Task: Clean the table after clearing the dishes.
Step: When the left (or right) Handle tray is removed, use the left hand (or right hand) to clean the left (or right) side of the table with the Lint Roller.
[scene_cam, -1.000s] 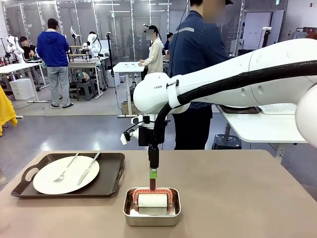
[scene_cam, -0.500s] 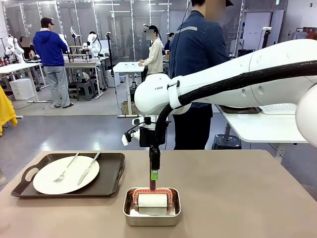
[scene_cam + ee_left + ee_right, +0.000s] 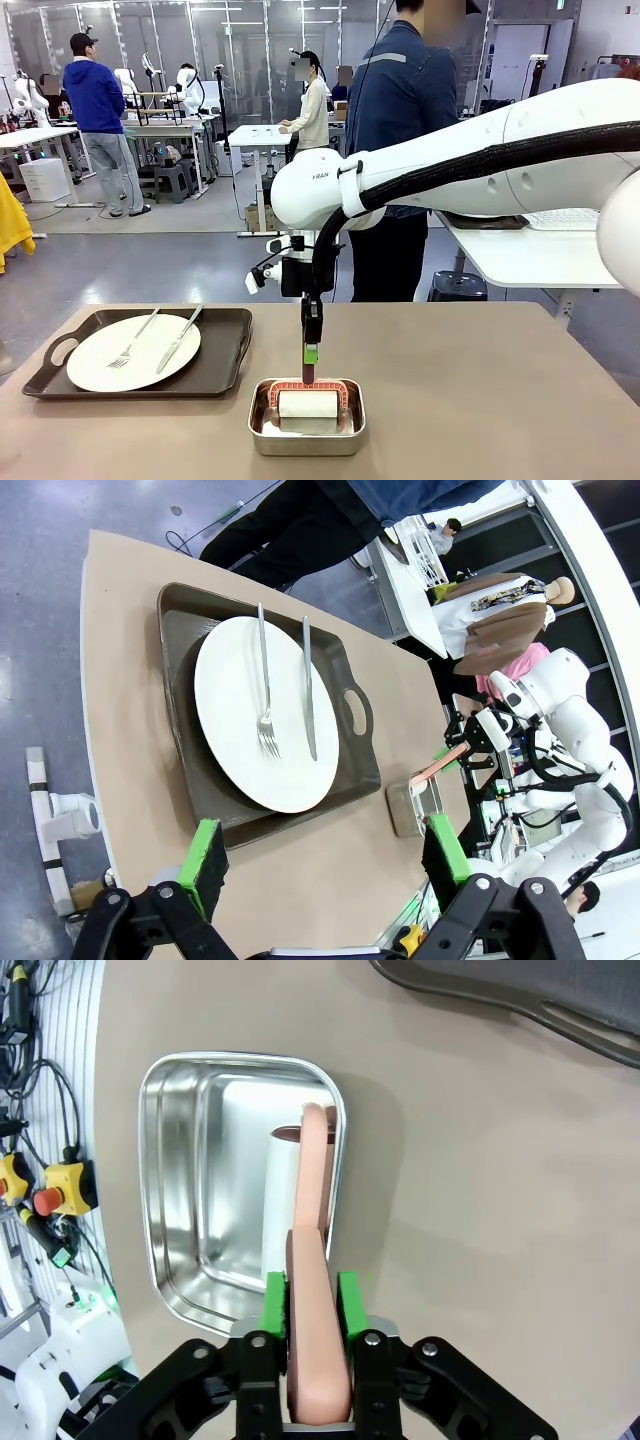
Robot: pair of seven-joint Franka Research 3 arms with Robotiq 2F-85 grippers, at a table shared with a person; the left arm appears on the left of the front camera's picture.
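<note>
Front view is showing me the tan surface (image 3: 480, 400) lying mostly bare, with the dishes sitting on its left part. A dark tray (image 3: 222, 345) is carrying a white plate (image 3: 95, 370), and a fork (image 3: 132, 340) and a knife (image 3: 180, 340) are resting side by side across the plate. I am judging that the clearing is not yet done, since any wiping will have to work around that tray or wait for it to go.

Just beside the tray's right end, near my edge of the surface, a small steel pan (image 3: 306, 442) is holding a white roller (image 3: 307, 404) lying on its side. I am guessing this is so the roll is not touching the tan top until it is needed. Its pink handle (image 3: 312, 1210) is rising upright out of the pan.

My right tool (image 3: 309, 368) is pointing straight down and clamping narrow on that handle, with the green pads pressing on both sides. In the right wrist view I am seeing the handle running out from between the pads to the roll. As I am reading it, gripping on the handle is leaving the roll free to turn.

My left tool (image 3: 325, 855) is hanging wide open with nothing between its pads, above the surface near the tray and looking down on the plate. I am taking that as a ready pose for the tray.

A person (image 3: 400, 120) in a dark blue jacket is standing at the far side, their hands being hidden behind my right arm.
</note>
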